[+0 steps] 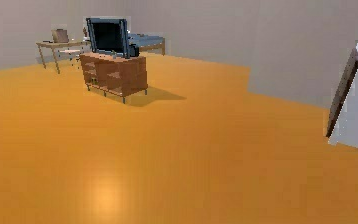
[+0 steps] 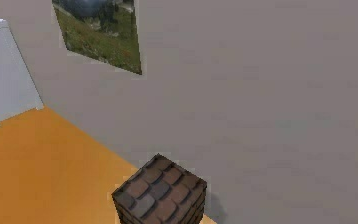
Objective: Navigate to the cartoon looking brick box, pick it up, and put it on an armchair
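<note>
At lower centre, arm side view, box (image 2: 162, 195) sits near wall (image 2: 267, 100): overreach could shove it; gripper state cannot be told.

A tall unit (image 1: 351, 95) is set at the forward view's right edge. Well left of it and farther back, a cabinet (image 1: 115, 75) is placed, with a television (image 1: 107, 36) on it. Behind the cabinet, a desk (image 1: 55, 46) is found on the side away from the tall unit, and a low piece of furniture (image 1: 150, 43) on the nearer side. In the arm side view, right of the tall unit (image 2: 7, 75), a picture (image 2: 99, 30) is hung on the wall (image 2: 267, 90). Farther right, the brick box (image 2: 162, 192) is placed on the floor (image 2: 47, 170) near the wall.
</note>
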You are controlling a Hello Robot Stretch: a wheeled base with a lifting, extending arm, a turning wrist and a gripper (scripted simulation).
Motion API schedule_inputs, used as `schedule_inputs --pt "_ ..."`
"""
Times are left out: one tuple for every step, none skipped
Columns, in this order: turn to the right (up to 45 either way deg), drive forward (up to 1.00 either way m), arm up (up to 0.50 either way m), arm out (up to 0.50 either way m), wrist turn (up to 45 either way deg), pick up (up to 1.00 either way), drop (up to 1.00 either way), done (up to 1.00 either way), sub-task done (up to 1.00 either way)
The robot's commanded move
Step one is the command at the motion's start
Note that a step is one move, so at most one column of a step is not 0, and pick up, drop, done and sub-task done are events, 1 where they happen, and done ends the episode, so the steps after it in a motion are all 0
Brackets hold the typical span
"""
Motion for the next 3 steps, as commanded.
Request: schedule_inputs --pt "0.0 0.0 0.0 0.0 45.0 0.0 0.0 0.0 0.0" --pt "0.0 0.0 0.0 0.0 45.0 0.0 0.0 0.0 0.0" --pt "0.0 0.0 0.0 0.0 33.0 0.0 0.0 0.0 0.0"
